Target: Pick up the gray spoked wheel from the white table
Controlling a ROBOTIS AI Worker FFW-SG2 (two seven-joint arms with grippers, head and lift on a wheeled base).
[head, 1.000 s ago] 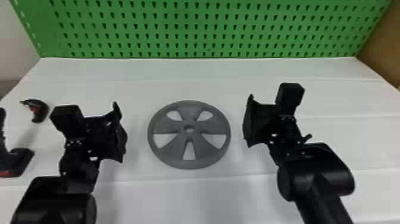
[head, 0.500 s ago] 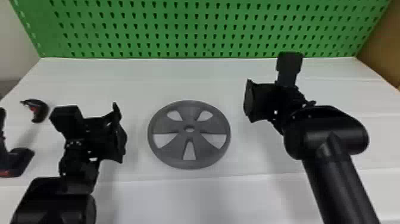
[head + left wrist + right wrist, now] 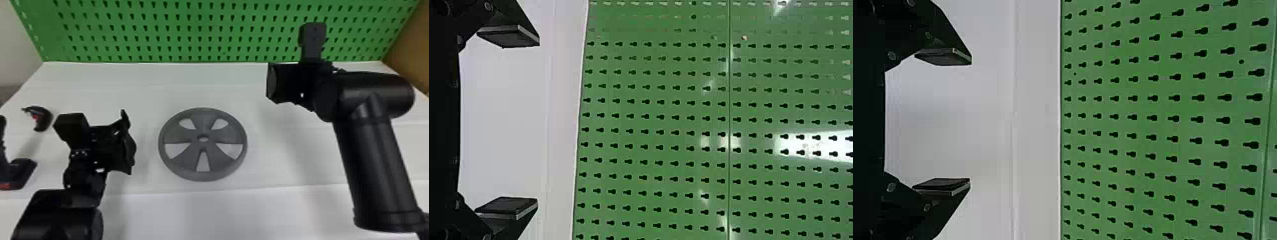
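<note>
Head view: up goes the black right gripper (image 3: 271, 83), toward the green perforated board (image 3: 191, 29), away from the gray spoked wheel (image 3: 178, 138) flat on the white table (image 3: 223, 210); black left gripper (image 3: 128, 145) stays put. The pickup must wait! Left wrist view: spread wide, empty. Right wrist view: spread too, empty. No readable lettering.

A white bench (image 3: 271, 210), faint lines running across it. Lying flat near its middle is a gray spoked wheel (image 3: 204, 119) — round, with five openings about a small central hole. Toward the left side are a small curved black object (image 3: 46, 119) with a touch of red and, nearer the viewer, a black tool (image 3: 20, 170) — partly cut off, its base marked red.
</note>
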